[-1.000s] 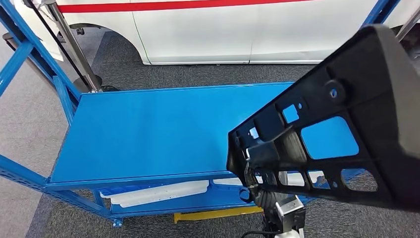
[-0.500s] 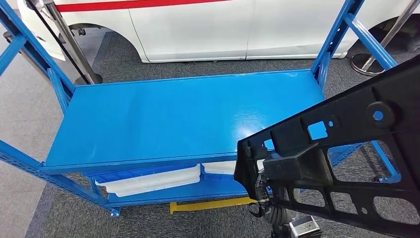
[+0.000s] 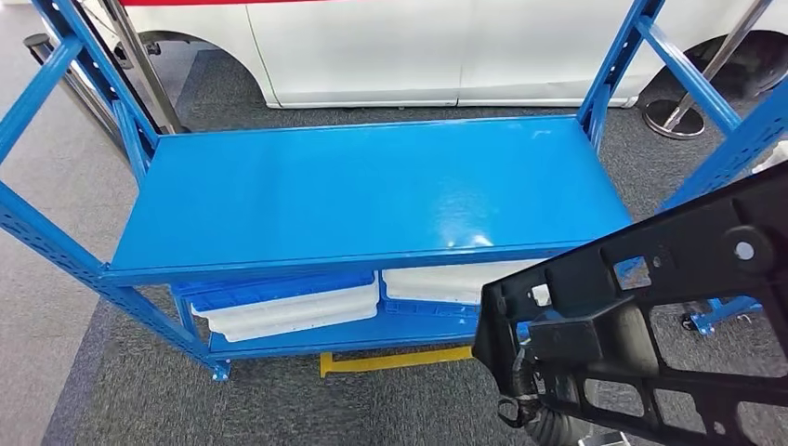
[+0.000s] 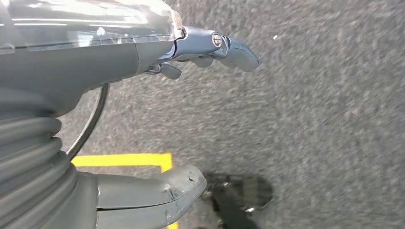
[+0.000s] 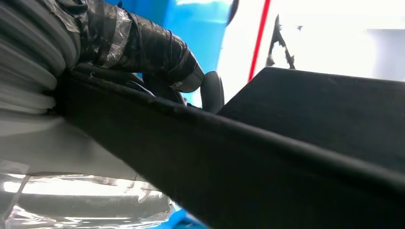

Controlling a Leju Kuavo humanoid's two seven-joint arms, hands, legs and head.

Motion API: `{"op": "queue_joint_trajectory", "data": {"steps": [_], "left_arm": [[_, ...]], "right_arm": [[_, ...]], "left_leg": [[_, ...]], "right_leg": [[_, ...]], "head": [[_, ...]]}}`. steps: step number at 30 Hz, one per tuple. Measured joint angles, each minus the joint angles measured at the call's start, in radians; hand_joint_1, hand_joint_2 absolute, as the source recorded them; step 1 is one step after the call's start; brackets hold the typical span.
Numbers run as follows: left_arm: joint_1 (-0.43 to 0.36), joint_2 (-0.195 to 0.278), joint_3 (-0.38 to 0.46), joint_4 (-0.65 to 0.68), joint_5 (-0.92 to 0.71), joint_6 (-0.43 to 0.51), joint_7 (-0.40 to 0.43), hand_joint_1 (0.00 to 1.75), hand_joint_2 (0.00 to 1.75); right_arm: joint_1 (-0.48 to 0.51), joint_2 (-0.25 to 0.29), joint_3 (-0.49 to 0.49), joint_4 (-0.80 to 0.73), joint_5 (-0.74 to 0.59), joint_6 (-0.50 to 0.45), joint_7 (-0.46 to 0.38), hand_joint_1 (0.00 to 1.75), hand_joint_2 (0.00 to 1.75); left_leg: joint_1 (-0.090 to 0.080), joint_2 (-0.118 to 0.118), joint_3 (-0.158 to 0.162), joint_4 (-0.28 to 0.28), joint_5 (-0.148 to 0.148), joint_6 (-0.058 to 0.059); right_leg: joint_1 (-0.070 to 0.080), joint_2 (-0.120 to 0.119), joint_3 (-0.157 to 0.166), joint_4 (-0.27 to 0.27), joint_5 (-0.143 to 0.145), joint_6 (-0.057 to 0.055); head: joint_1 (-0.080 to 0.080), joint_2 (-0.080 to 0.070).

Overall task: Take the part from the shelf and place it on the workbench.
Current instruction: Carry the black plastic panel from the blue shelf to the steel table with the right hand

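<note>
The robot's right hand grips a large black plastic part, lifted in front of the blue metal shelf. Its left hand hangs open over grey carpet, holding nothing.

Right robot hand enters from picture's left edge, grey ribbed cover behind it, fingers wrapped in black tape. Fingers curl over the edge of the black part, gripping it; a dark rounded fingertip presses on the part's rim. Part runs as a long dark slab across the frame, with a second flat black face of it further out. Blue shelf surface behind the hand. Beyond it a white car body with a red stripe, overexposed. Clear shiny wrap on the wrist cover, close to the camera.
</note>
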Motion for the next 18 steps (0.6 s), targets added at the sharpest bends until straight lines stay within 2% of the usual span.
{"op": "queue_joint_trajectory", "data": {"steps": [1, 2, 3, 4, 5, 6, 8, 9, 10, 12, 13, 14, 15, 16, 17, 18], "left_arm": [[0.001, -0.001, 0.001, 0.0, 0.0, -0.001, 0.0, 0.0, 1.75], [0.001, -0.003, 0.002, 0.0, -0.001, -0.003, 0.0, 0.0, 1.75], [0.002, -0.004, 0.003, 0.0, -0.001, -0.004, -0.001, 0.0, 1.75], [0.003, -0.005, 0.005, 0.0, -0.002, -0.006, -0.002, 0.0, 1.75], [0.003, -0.005, 0.006, 0.0, -0.002, -0.007, -0.003, 0.0, 1.75], [0.004, -0.006, 0.007, 0.0, -0.002, -0.007, -0.004, 0.0, 1.75], [0.003, -0.006, 0.009, 0.0, -0.004, -0.008, -0.006, 0.0, 1.75], [0.003, -0.006, 0.01, 0.0, -0.004, -0.008, -0.006, 0.0, 1.75], [0.004, -0.006, 0.012, 0.0, -0.005, -0.008, -0.007, 0.0, 1.75], [0.006, -0.008, 0.017, 0.0, -0.006, -0.01, -0.006, 0.0, 1.75], [0.006, -0.009, 0.02, 0.0, -0.007, -0.01, -0.004, 0.0, 1.75], [0.006, -0.009, 0.022, 0.0, -0.008, -0.01, -0.002, 0.0, 1.75], [0.007, -0.009, 0.023, 0.0, -0.01, -0.01, 0.002, 0.0, 1.75], [0.008, -0.009, 0.025, 0.0, -0.011, -0.01, 0.004, 0.0, 1.75], [0.009, -0.009, 0.027, 0.0, -0.014, -0.011, 0.006, 0.0, 1.75], [0.01, -0.007, 0.029, 0.0, -0.018, -0.011, 0.008, 0.0, 1.75]], "right_arm": [[0.009, 0.003, -0.011, -0.001, -0.004, 0.008, -0.001, 1.75, 1.75], [0.017, 0.005, -0.021, -0.004, -0.01, 0.018, -0.002, 1.75, 1.75], [0.023, 0.009, -0.029, -0.007, -0.017, 0.029, -0.004, 1.75, 1.75], [0.028, 0.012, -0.036, -0.01, -0.024, 0.04, -0.006, 1.75, 1.75], [0.033, 0.016, -0.043, -0.014, -0.031, 0.051, -0.01, 1.75, 1.75], [0.038, 0.02, -0.05, -0.017, -0.036, 0.059, -0.014, 1.75, 1.75], [0.049, 0.026, -0.061, -0.022, -0.041, 0.069, -0.019, 1.75, 1.75], [0.053, 0.031, -0.067, -0.024, -0.045, 0.075, -0.021, 1.75, 1.75], [0.058, 0.038, -0.075, -0.027, -0.048, 0.083, -0.024, 1.75, 1.75], [0.071, 0.054, -0.095, -0.034, -0.053, 0.104, -0.031, 1.75, 1.75], [0.081, 0.062, -0.11, -0.037, -0.052, 0.117, -0.034, 1.75, 1.75], [0.092, 0.069, -0.129, -0.04, -0.046, 0.132, -0.035, 1.75, 1.75], [0.103, 0.077, -0.152, -0.044, -0.033, 0.149, -0.035, 1.75, 1.75], [0.112, 0.086, -0.181, -0.05, -0.012, 0.165, -0.032, 1.75, 1.75], [0.118, 0.097, -0.217, -0.057, 0.024, 0.177, -0.026, 1.75, 1.75], [0.122, 0.11, -0.261, -0.066, 0.071, 0.183, -0.02, 1.75, 1.75]], "left_leg": [[0.001, 0.002, -0.017, 0.007, 0.008, -0.003], [0.003, 0.003, -0.033, 0.016, 0.015, -0.007], [0.002, 0.005, -0.047, 0.027, 0.019, -0.012], [0.002, 0.007, -0.056, 0.034, 0.024, -0.018], [0.001, 0.008, -0.061, 0.041, 0.028, -0.024], [0.001, 0.01, -0.063, 0.043, 0.033, -0.031], [0.004, 0.011, -0.067, 0.049, 0.033, -0.044], [0.005, 0.009, -0.074, 0.063, 0.014, -0.05], [0.007, 0.004, -0.085, 0.093, -0.021, -0.054], [0.008, -0.005, -0.12, 0.206, -0.116, -0.06], [0.009, -0.007, -0.135, 0.268, -0.148, -0.06], [0.008, -0.007, -0.141, 0.312, -0.159, -0.059], [0.008, -0.009, -0.13, 0.321, -0.148, -0.055], [0.006, -0.014, -0.1, 0.291, -0.125, -0.048], [0.004, -0.03, -0.051, 0.223, -0.1, -0.037], [0.001, -0.058, 0.005, 0.142, -0.087, -0.023]], "right_leg": [[-0.002, -0.002, 0.036, -0.03, 0.028, 0.003], [-0.005, -0.006, 0.087, -0.089, 0.049, 0.005], [-0.004, -0.01, 0.141, -0.165, 0.05, 0.005], [-0.001, -0.014, 0.181, -0.224, 0.043, 0.0], [0.001, -0.015, 0.204, -0.264, 0.03, -0.006], [0.005, -0.013, 0.21, -0.28, 0.022, -0.015], [0.005, -0.008, 0.2, -0.28, 0.03, -0.033], [0.004, -0.005, 0.192, -0.281, 0.038, -0.043], [0.003, -0.001, 0.184, -0.283, 0.046, -0.052], [0.005, 0.008, 0.161, -0.282, 0.066, -0.061], [0.007, 0.014, 0.149, -0.281, 0.075, -0.063], [0.01, 0.021, 0.137, -0.28, 0.084, -0.063], [0.013, 0.029, 0.125, -0.278, 0.092, -0.063], [0.016, 0.039, 0.114, -0.276, 0.1, -0.062], [0.018, 0.05, 0.106, -0.275, 0.108, -0.062], [0.02, 0.06, 0.098, -0.274, 0.115, -0.059]], "head": [[0.0, 0.0], [0.0, 0.0], [0.0, 0.0], [-0.001, 0.0], [-0.001, 0.0], [-0.001, 0.0], [0.0, 0.0], [-0.001, 0.0], [-0.001, 0.0], [-0.001, 0.0], [-0.001, 0.0], [-0.001, 0.0], [-0.001, 0.0], [-0.001, 0.0], [-0.001, 0.0], [-0.001, 0.0]]}}
